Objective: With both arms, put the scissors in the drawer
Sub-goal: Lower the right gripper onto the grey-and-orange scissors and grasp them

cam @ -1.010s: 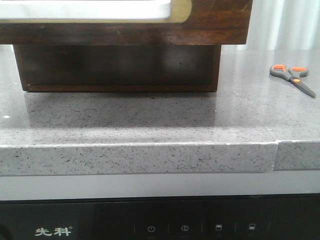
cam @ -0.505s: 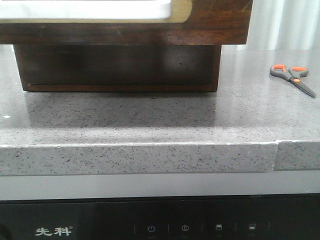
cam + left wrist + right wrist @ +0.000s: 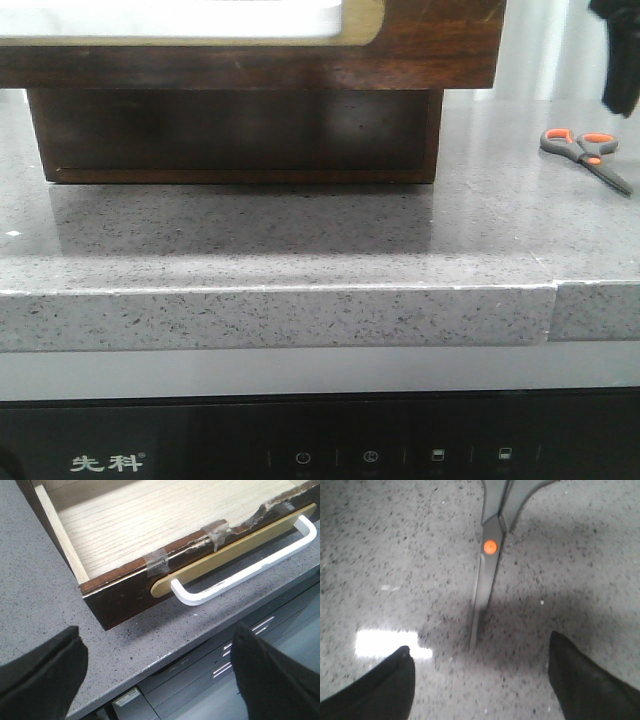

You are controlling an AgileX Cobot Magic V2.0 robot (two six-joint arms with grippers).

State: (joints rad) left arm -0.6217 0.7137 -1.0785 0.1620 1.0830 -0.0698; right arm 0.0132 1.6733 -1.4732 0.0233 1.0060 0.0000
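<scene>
Grey speckled counter [image 3: 300,240] holds the drawer [image 3: 150,530], pulled open on the left. Right gripper [image 3: 480,677] hovers jaws spread over the scissors [image 3: 585,155], far right, probably not touching. Left gripper [image 3: 155,675] gapes empty too.

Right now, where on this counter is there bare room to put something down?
The widest free patch is the grey counter between the wooden box and the front edge. A smaller one lies between the box and the scissors. Inside, the open drawer shows bare wood. It is tightest at the far right, where the right gripper hangs over the scissors.
</scene>
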